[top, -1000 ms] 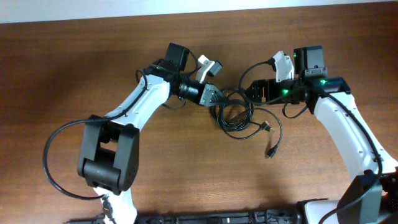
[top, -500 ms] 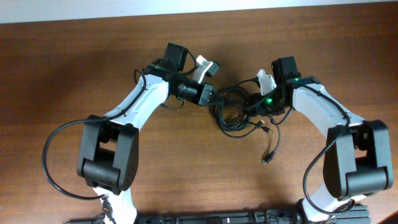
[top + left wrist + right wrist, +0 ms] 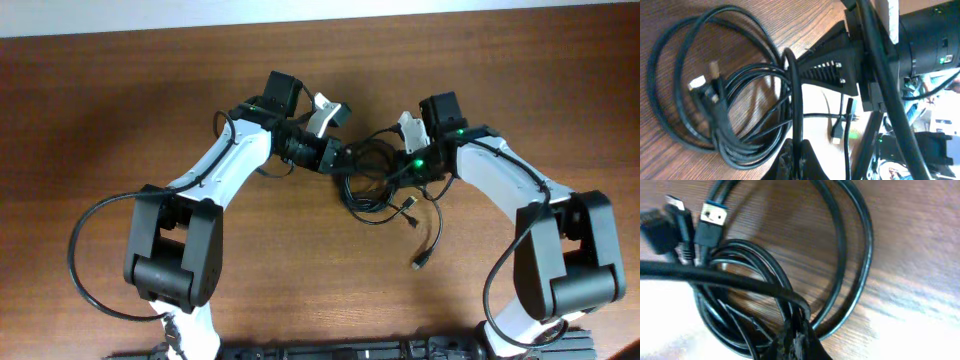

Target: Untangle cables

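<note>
The cables (image 3: 372,183) lie as a tangled bundle of thin black loops on the brown table between my two arms. My left gripper (image 3: 345,156) is at the bundle's left edge. In the left wrist view it (image 3: 799,151) is shut on one black strand (image 3: 794,95) that rises from the coil (image 3: 700,130). My right gripper (image 3: 402,172) is at the bundle's right edge. The right wrist view shows it (image 3: 795,332) shut on a strand (image 3: 755,282) beside the loops. Plug ends (image 3: 711,216) lie near the coil. One loose cable tail (image 3: 432,240) trails toward the front.
Thick black wires run along both arms and loop out beside the left arm's base (image 3: 85,250). The table's far edge (image 3: 320,22) meets a white wall. A dark rail (image 3: 350,350) runs along the near edge.
My right arm swung left and down into the bundle, and its gripper went from open to shut on a strand. The left gripper stayed shut and shifted slightly left; the loose tail slid left.
</note>
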